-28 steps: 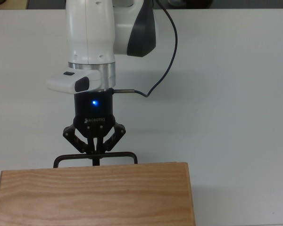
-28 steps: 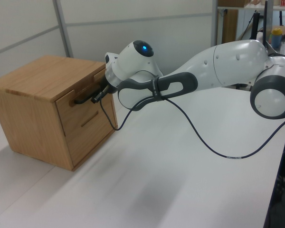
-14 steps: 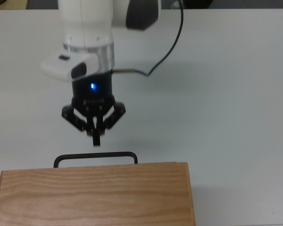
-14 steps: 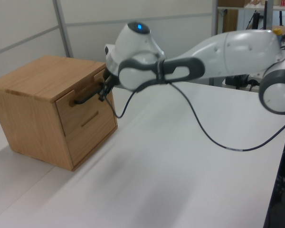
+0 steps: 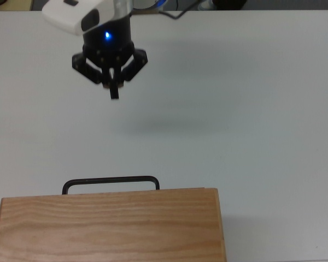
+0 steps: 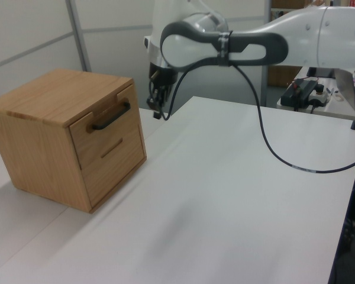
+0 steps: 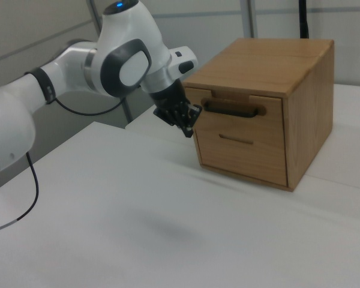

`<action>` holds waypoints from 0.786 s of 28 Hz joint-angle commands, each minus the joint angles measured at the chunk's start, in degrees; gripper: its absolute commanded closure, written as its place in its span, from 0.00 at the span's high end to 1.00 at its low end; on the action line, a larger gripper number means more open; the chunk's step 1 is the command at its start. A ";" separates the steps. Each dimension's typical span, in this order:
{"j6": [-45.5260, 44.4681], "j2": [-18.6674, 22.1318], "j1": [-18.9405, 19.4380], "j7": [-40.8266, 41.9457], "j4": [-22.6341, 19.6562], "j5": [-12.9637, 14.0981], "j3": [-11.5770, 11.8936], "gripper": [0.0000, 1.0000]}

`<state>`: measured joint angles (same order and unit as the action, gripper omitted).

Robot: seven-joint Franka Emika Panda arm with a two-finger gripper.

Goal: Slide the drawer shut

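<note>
Since I have pulled clear of the handle, the readings below apply.

Drawer position: the drawer (image 6: 103, 135) sits at the top of the cabinet (image 6: 47, 139) front. In the left view and the right view its panel looks flush with the panel below it, so I judge it fully pushed in.

Handle: the black bar handle (image 5: 110, 181) projects from the cabinet's front edge in the top view. Nothing touches it.

Change: one second ago my fingertips were pressed against the middle of the handle. Half a second ago I was a short way off it. I am now well apart from it, near the top edge of the top view.

Gripper state: my gripper (image 5: 114, 91) has its fingers drawn together into a narrow point, holding nothing. They were in this same pinched posture during the push.

Gripper location: in the left view I hang above the table (image 6: 236, 195), to the right of the cabinet and higher than the handle.

Arm: my white arm (image 7: 117, 57) reaches in from the right view's left.

Task meaning: I judge the closing stroke complete and this withdrawal to be the retreat. No further contact with the drawer appears necessary.
</note>
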<state>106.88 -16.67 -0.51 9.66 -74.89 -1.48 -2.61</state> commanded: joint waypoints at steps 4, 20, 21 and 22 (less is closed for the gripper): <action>-11.59 4.19 0.24 -0.87 -1.83 1.39 0.50 0.00; -18.98 6.13 0.24 -5.71 -1.22 1.30 0.67 1.00; -19.94 6.13 0.24 -5.71 -0.87 1.21 0.76 1.00; -20.21 6.13 0.24 -5.71 -0.78 1.21 0.76 1.00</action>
<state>89.49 -11.99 -0.54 5.08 -75.02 -0.33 -2.46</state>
